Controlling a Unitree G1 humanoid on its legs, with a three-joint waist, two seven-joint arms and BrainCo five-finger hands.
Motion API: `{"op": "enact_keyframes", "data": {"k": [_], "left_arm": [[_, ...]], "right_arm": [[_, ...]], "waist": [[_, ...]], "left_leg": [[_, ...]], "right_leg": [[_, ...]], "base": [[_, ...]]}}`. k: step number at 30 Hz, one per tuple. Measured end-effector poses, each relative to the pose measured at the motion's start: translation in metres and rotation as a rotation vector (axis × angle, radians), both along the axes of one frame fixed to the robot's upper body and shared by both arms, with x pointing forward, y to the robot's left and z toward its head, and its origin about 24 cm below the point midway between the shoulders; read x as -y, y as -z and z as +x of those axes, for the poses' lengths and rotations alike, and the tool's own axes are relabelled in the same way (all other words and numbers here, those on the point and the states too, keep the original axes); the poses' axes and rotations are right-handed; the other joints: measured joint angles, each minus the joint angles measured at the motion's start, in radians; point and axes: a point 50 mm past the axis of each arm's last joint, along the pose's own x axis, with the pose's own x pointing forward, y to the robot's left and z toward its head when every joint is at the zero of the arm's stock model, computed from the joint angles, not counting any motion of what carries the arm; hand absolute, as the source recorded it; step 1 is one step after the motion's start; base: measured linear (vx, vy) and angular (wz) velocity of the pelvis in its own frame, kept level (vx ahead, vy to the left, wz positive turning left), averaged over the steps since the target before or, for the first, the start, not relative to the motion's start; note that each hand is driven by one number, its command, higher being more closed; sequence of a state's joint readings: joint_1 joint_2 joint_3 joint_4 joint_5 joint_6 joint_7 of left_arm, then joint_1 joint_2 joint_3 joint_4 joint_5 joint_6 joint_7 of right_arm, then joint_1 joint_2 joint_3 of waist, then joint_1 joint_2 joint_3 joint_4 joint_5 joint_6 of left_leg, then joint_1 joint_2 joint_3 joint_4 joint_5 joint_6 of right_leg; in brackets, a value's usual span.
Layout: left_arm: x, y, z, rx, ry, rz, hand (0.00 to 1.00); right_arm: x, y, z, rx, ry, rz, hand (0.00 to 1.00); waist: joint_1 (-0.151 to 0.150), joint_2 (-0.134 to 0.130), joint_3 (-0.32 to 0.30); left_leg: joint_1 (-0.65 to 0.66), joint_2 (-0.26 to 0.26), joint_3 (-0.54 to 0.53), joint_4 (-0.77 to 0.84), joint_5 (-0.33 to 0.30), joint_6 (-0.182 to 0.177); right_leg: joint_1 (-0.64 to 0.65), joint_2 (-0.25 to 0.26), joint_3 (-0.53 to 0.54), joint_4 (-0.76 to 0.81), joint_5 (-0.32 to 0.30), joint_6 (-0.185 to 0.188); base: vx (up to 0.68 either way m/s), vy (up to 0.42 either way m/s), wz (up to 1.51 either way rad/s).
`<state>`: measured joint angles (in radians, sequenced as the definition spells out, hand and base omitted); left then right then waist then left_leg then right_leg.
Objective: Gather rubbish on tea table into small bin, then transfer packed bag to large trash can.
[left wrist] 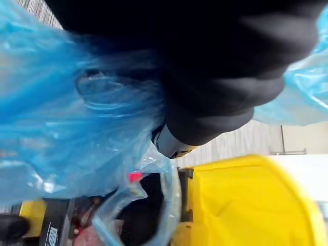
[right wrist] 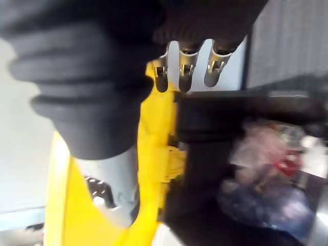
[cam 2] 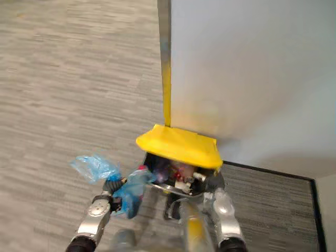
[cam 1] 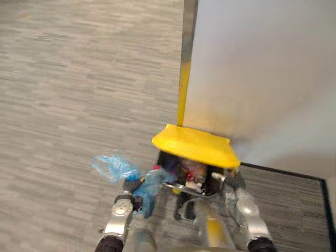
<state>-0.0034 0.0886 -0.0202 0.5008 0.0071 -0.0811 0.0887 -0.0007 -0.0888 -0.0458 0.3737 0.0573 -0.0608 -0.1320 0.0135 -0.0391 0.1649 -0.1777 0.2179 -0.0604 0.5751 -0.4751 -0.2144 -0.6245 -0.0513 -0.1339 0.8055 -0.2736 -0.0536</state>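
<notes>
A large black trash can (cam 1: 176,202) with a raised yellow lid (cam 1: 194,144) stands against a white wall just ahead of me. Its opening shows mixed rubbish (cam 1: 193,170) inside. My left hand (cam 1: 131,186) is shut on a crumpled blue plastic bag (cam 1: 113,167), held at the can's left rim, with part of the bag (cam 1: 153,182) draping toward the opening. In the left wrist view the blue bag (left wrist: 61,128) wraps close round the hand beside the yellow lid (left wrist: 246,205). My right hand (cam 1: 233,181) is up under the lid's right corner, against the can's rim (right wrist: 246,110).
A white wall panel (cam 1: 262,68) with a metal edge strip (cam 1: 185,68) rises behind the can. Grey carpet (cam 1: 63,79) stretches to the left. The same carpet, edged by black skirting, lies to the right of the can.
</notes>
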Motion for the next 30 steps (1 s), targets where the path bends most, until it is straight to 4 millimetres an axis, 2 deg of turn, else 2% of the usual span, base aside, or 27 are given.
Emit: {"op": "enact_keyframes", "data": {"k": [1, 2, 4, 5, 7, 10, 13, 16, 23, 25, 30], "left_arm": [[0.001, 0.000, 0.001, 0.001, -0.004, -0.005, 1.00], [0.003, -0.002, 0.003, 0.013, 0.007, -0.006, 1.00], [0.004, -0.004, 0.005, 0.019, 0.010, -0.010, 1.00], [0.003, -0.005, 0.007, 0.026, 0.014, -0.006, 1.00], [0.000, -0.007, 0.009, 0.031, 0.014, 0.003, 1.00], [-0.011, -0.005, 0.008, 0.018, 0.002, 0.023, 1.00], [-0.019, -0.007, 0.010, 0.019, 0.000, 0.053, 1.00], [-0.022, -0.006, 0.011, 0.013, -0.005, 0.056, 1.00], [-0.035, -0.011, 0.015, 0.023, -0.010, 0.090, 1.00], [-0.041, -0.012, 0.014, 0.025, -0.021, 0.090, 1.00], [-0.044, -0.020, 0.021, 0.055, -0.028, 0.082, 1.00]], "right_arm": [[-0.001, -0.006, 0.011, 0.015, -0.034, -0.034, 0.00], [-0.002, -0.016, 0.022, 0.051, -0.065, -0.065, 0.00], [-0.005, -0.031, 0.035, 0.106, -0.093, -0.092, 0.00], [-0.005, -0.041, 0.043, 0.144, -0.096, -0.103, 0.00], [-0.004, -0.050, 0.051, 0.174, -0.096, -0.119, 0.00], [0.002, -0.063, 0.061, 0.213, -0.089, -0.152, 0.00], [0.009, -0.061, 0.069, 0.185, -0.083, -0.176, 0.00], [0.015, -0.058, 0.072, 0.153, -0.076, -0.193, 0.00], [0.024, -0.068, 0.089, 0.148, -0.068, -0.231, 0.00], [0.025, -0.074, 0.096, 0.156, -0.066, -0.242, 0.00], [0.031, -0.089, 0.105, 0.182, -0.064, -0.275, 0.00]], "waist": [[0.008, 0.019, 0.013], [0.014, 0.023, 0.011], [0.032, 0.021, 0.011], [0.029, 0.021, 0.016], [0.030, 0.009, 0.023], [0.031, 0.009, 0.026], [0.030, 0.008, 0.028], [0.030, 0.008, 0.031], [0.027, -0.005, 0.061], [0.027, -0.011, 0.067], [0.025, -0.018, 0.073]], "left_leg": [[-0.011, 0.018, -0.031, -0.011, 0.002, -0.007], [-0.036, 0.023, -0.042, -0.003, 0.003, -0.018], [-0.036, 0.005, -0.012, 0.000, 0.004, -0.012], [-0.028, -0.010, -0.005, -0.014, -0.016, 0.032], [-0.027, -0.014, -0.003, -0.026, -0.014, 0.029], [-0.025, -0.012, 0.000, -0.066, 0.014, 0.036], [-0.021, -0.014, -0.012, -0.114, 0.043, 0.032], [-0.019, -0.013, -0.030, -0.126, 0.044, 0.030], [-0.005, -0.015, -0.047, -0.158, 0.068, 0.033], [-0.002, -0.018, -0.047, -0.159, 0.072, 0.038], [-0.001, -0.027, -0.046, -0.161, 0.076, 0.045]], "right_leg": [[0.004, 0.008, -0.038, -0.021, -0.013, 0.032], [0.008, 0.021, -0.080, -0.104, 0.021, 0.036], [0.015, 0.045, -0.096, -0.182, 0.092, 0.020], [0.014, 0.052, -0.107, -0.201, 0.113, -0.007], [0.018, 0.057, -0.111, -0.215, 0.126, -0.019], [0.029, 0.068, -0.111, -0.254, 0.155, -0.023], [0.036, 0.069, -0.122, -0.295, 0.175, -0.034], [0.045, 0.069, -0.139, -0.307, 0.182, -0.046], [0.073, 0.068, -0.149, -0.340, 0.196, -0.049], [0.079, 0.068, -0.148, -0.340, 0.208, -0.062], [0.081, 0.063, -0.139, -0.344, 0.219, -0.063]], "base": [[0.02, -0.160, 0.29], [0.01, -0.129, 0.00], [-0.01, -0.071, -0.11], [-0.02, -0.074, 0.01], [-0.04, -0.048, -0.01], [-0.03, -0.025, -0.03], [0.02, -0.021, 0.11], [0.03, -0.010, 0.11], [0.02, 0.017, 0.08], [0.04, 0.047, 0.01], [0.02, 0.046, -0.01]]}}
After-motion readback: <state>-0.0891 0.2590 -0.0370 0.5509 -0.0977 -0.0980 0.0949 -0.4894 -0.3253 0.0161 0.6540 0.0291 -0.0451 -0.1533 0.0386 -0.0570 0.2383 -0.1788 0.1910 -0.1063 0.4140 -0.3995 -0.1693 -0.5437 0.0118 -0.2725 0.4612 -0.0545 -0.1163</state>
